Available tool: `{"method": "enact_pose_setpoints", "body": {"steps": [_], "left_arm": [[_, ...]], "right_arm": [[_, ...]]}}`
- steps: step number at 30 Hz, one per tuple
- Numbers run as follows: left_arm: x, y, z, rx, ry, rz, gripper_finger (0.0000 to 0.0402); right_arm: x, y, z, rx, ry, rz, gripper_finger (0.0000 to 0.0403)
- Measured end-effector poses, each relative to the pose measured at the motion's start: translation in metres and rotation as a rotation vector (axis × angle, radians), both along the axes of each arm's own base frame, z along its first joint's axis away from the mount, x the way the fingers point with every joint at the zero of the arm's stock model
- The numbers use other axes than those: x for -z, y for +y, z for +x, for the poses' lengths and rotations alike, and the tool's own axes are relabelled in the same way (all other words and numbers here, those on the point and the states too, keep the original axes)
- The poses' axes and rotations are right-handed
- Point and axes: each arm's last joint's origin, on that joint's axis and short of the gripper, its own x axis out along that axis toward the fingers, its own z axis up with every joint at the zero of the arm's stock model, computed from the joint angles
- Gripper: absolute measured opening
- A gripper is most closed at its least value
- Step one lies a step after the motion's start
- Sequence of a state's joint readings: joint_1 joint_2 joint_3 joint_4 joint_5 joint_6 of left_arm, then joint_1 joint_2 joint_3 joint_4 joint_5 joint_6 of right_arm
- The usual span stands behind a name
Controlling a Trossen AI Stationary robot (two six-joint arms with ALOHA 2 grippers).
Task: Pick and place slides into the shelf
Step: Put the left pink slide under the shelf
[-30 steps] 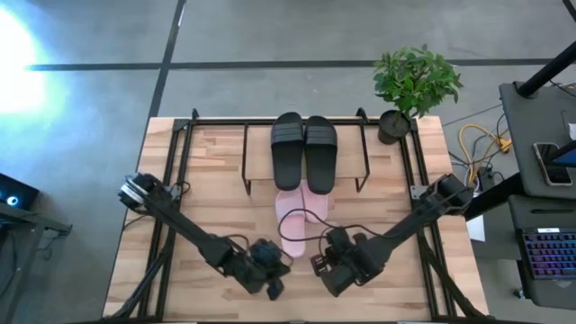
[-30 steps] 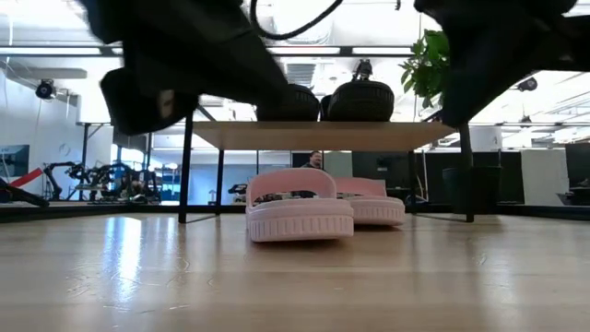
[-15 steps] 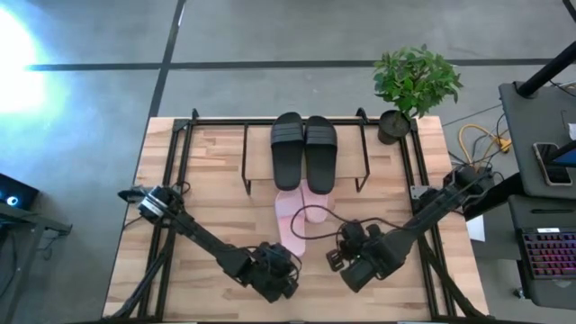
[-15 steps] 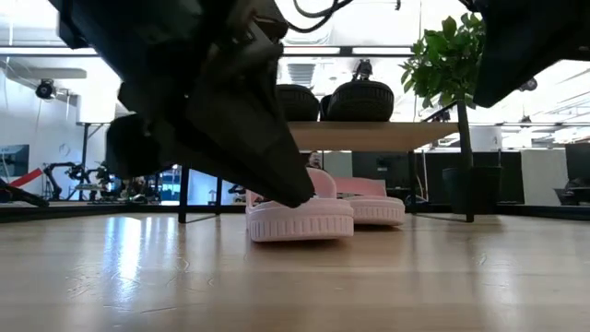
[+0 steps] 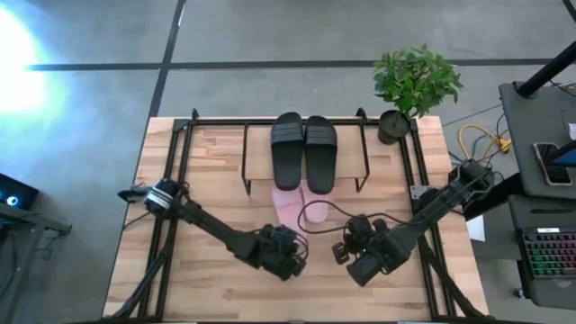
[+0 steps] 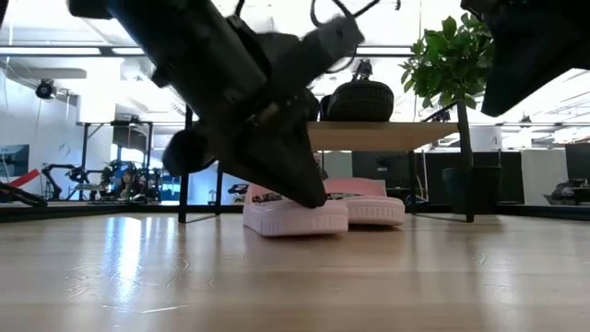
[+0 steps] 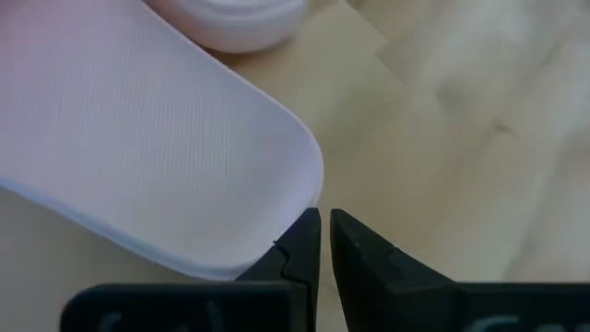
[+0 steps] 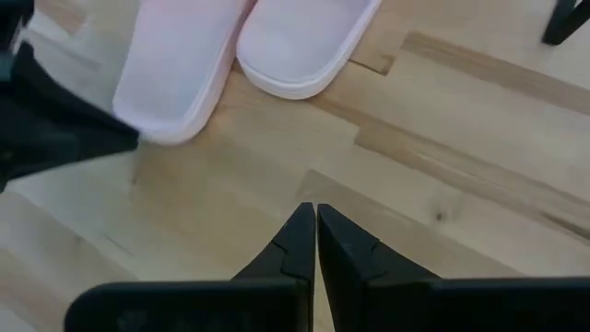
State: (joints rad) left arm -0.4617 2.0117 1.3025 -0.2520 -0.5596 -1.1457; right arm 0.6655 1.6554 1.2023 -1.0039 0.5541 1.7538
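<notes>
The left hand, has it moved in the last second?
Yes. In the high view the left hand has moved toward the shelf, and its tip now meets the heel of the nearer pink slide.

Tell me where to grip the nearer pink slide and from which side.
Grip the nearer pink slide at its heel edge, coming from the table's front. It lies flat, heel toward the arms, toe under the shelf; the left gripper, shut, sits right at that edge.

Place: robotics lab or workshop
Floor: grey concrete [image 5: 270, 36], marked with dark lines
Right side: desk with lit keyboard [image 5: 549, 252], loose cables [image 5: 477, 144]
Far room: more equipment stands [image 6: 111, 175]
</notes>
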Motion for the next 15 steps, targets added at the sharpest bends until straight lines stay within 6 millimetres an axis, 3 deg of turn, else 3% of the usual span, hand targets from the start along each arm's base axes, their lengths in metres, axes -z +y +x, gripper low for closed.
{"method": "enact_pose_setpoints", "body": {"steps": [7, 15], "left_arm": [[0.004, 0.022, 0.002, -0.046, 0.086, 0.045, 0.0017], [0.004, 0.031, 0.003, -0.084, 0.088, 0.122, 0.0017]], "right_arm": [[0.005, -0.002, -0.003, -0.002, 0.023, -0.012, 0.0009], [0.007, -0.002, -0.004, -0.002, 0.032, -0.016, 0.0009]]}}
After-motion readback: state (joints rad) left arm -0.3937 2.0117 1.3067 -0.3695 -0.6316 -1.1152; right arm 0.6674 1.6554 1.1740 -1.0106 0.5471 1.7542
